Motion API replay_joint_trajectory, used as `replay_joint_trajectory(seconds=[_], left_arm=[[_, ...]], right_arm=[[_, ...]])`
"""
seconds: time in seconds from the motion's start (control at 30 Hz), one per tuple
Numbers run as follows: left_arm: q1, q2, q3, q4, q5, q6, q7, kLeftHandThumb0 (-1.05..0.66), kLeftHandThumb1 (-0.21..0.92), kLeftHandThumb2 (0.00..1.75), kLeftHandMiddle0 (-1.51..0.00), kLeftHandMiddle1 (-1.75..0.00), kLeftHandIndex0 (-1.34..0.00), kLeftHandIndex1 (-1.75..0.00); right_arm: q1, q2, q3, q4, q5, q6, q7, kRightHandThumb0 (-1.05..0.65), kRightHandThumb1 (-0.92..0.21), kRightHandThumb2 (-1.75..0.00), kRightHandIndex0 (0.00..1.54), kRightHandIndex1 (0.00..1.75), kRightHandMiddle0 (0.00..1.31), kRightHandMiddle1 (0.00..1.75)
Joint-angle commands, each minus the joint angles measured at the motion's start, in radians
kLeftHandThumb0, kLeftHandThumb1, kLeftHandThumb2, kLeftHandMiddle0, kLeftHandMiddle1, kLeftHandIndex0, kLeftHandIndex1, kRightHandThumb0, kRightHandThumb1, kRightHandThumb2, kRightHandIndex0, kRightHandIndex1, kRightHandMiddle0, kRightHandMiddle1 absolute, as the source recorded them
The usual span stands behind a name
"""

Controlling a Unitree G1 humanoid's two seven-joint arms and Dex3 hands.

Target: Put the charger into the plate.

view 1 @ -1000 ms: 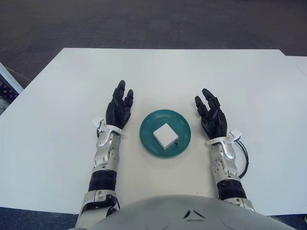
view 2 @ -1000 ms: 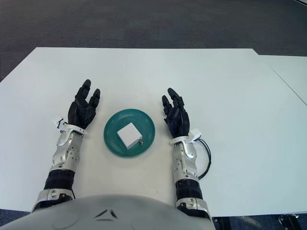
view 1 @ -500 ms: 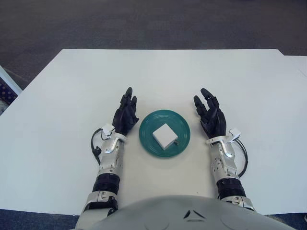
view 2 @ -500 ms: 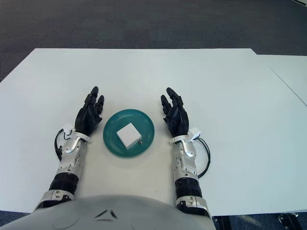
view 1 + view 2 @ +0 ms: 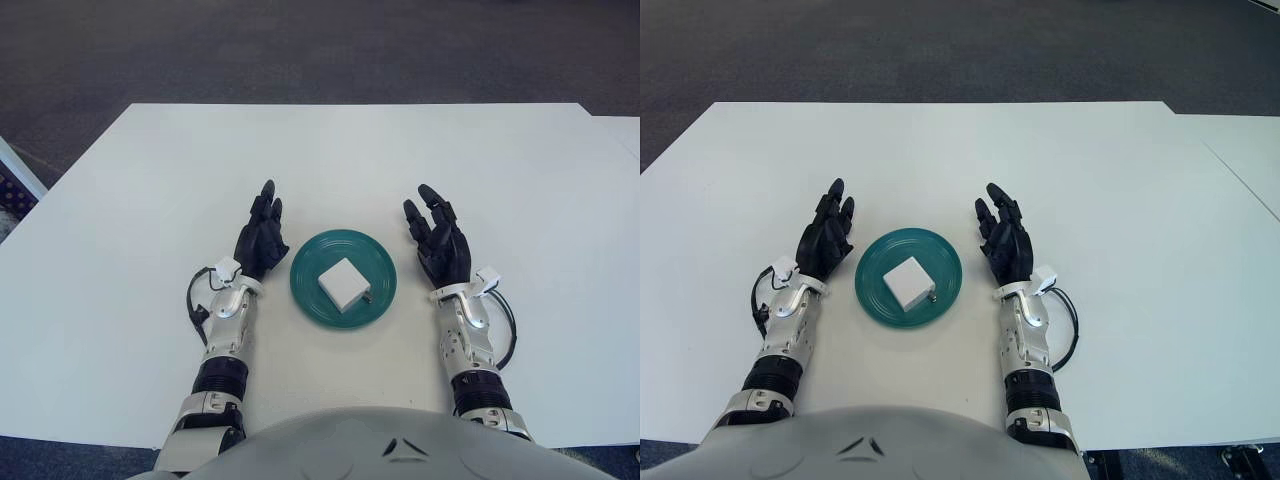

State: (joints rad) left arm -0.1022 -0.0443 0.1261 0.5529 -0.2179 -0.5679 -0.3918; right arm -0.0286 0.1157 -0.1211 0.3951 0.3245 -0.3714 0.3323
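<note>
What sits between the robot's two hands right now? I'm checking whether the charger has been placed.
Between the left hand and the right hand lies the green plate with the white charger in it, clear in both eye views.

Charger point(image 5: 342, 284) sits in plate point(image 5: 310, 298), plate on table point(image 5: 330, 160) near its middle. Left robot hand point(image 5: 261, 240) just left of plate, right robot hand point(image 5: 440, 247) just right.

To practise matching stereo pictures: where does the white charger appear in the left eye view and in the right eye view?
Left eye view: the charger lies just right of centre, below the middle, on the green plate.
Right eye view: the charger sits left of centre, below the middle, on the same plate.
Shared landmark: the plate, between the left hand and right hand.
</note>
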Motion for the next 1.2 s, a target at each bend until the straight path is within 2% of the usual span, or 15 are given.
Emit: replay_joint_trajectory(seconds=[0.0,0.27,0.43,0.9,1.17], left_arm=[[0.064,-0.027,0.021,0.106,-0.056,-0.051,-0.049,-1.05,0.92,1.03,0.0,0.0,0.0,0.0],[0.056,-0.047,0.027,0.154,-0.056,-0.144,-0.075,-1.05,0.92,1.01,0.0,0.0,0.0,0.0],[0.054,-0.065,0.037,0.16,-0.099,-0.156,-0.128,-1.05,0.92,1.0,0.0,0.0,0.0,0.0],[0.074,-0.077,0.031,0.151,-0.015,-0.23,-0.037,-1.05,0.92,0.96,0.0,0.0,0.0,0.0],[0.078,-0.075,0.019,0.16,-0.001,-0.297,-0.042,-1.05,0.92,0.97,0.0,0.0,0.0,0.0]], right_arm=[[0.063,-0.001,-0.012,0.078,-0.008,0.036,-0.017,-0.95,-0.92,-0.92,0.17,0.0,0.0,0.6],[0.063,-0.005,-0.01,0.073,-0.014,0.039,-0.017,-0.95,-0.92,-0.91,0.17,0.0,0.0,0.59],[0.061,-0.008,-0.006,0.073,-0.027,0.03,-0.019,-0.95,-0.92,-0.91,0.16,0.0,0.0,0.56],[0.067,-0.024,0.01,0.059,-0.089,0.001,-0.035,-0.95,-0.92,-0.93,0.13,0.0,0.0,0.46],[0.081,-0.033,0.023,0.036,-0.114,0.007,-0.043,-0.94,-0.92,-0.96,0.12,0.0,0.0,0.38]])
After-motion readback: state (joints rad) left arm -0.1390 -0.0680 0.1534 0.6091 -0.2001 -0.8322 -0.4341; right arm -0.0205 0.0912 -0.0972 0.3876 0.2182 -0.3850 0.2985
